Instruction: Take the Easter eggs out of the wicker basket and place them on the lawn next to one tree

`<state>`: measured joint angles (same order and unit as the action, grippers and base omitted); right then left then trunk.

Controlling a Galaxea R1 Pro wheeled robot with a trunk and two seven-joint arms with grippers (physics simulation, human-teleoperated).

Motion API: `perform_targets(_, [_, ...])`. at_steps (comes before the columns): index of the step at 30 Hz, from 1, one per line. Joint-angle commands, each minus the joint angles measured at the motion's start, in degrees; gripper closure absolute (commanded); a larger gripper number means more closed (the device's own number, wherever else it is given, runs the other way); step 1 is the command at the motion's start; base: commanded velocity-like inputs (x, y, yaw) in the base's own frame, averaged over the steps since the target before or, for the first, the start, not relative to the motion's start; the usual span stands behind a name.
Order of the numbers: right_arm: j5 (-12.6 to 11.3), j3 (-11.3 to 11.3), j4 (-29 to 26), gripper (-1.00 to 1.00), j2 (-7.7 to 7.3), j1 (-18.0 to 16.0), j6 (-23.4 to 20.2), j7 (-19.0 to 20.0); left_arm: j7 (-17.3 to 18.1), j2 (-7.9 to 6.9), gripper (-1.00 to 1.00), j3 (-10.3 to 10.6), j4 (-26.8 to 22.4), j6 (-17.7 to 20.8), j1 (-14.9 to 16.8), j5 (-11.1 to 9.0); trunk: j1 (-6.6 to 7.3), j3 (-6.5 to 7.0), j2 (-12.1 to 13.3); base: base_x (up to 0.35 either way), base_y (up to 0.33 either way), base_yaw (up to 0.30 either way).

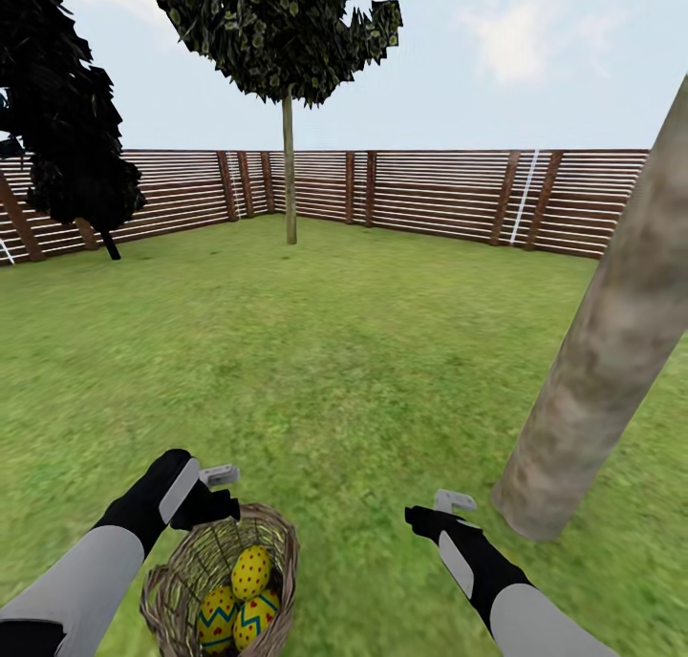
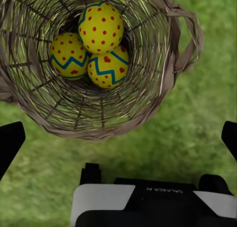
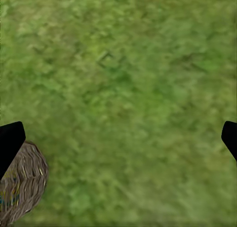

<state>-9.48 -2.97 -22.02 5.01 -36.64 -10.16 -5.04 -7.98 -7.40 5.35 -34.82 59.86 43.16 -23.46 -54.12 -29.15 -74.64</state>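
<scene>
Eggs (image 2: pixel 96 46) in basket (image 2: pixel 163 64) (three), hands wide

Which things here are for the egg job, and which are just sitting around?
For the job:
three yellow red-dotted eggs
brown woven-twig basket
thick pale mottled tree trunk
green grass lawn

Just there:
brown slatted wooden fence
thin-trunked round-crowned tree
dark bushy tree

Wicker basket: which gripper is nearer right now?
Left. The left gripper hovers at the wicker basket rim, open; the right gripper hangs over bare lawn off to its side.
</scene>
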Motion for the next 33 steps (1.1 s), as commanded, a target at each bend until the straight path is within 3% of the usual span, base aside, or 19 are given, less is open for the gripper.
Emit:
perform_targets(1, [-0.3, -0.2, -0.1, -1.0, 0.08, 0.0, -0.3, -0.1, -0.5, -0.08, -1.0, 0.4, -0.1, 0.1, 0.0, -0.6, 0.23, 0.12, 0.4, 0.0, 0.0, 0.0])
perform_targets(18, [-0.3, -0.2, 0.0, -1.0, 0.17, 0.0, -0.2, -0.1, -0.5, 0.0, -1.0, 0.3, -0.1, 0.1, 0.0, -0.6, 3.96, 3.18, 7.2, 0.0, 0.0, 0.15])
perform_targets(33, [-0.3, -0.2, 0.1, -1.0, 0.18, 0.0, -0.3, -0.1, -0.5, 0.02, -1.0, 0.3, -0.4, 0.1, 0.0, -0.7, 3.96, 3.18, 7.2, 0.054, 0.017, 0.009])
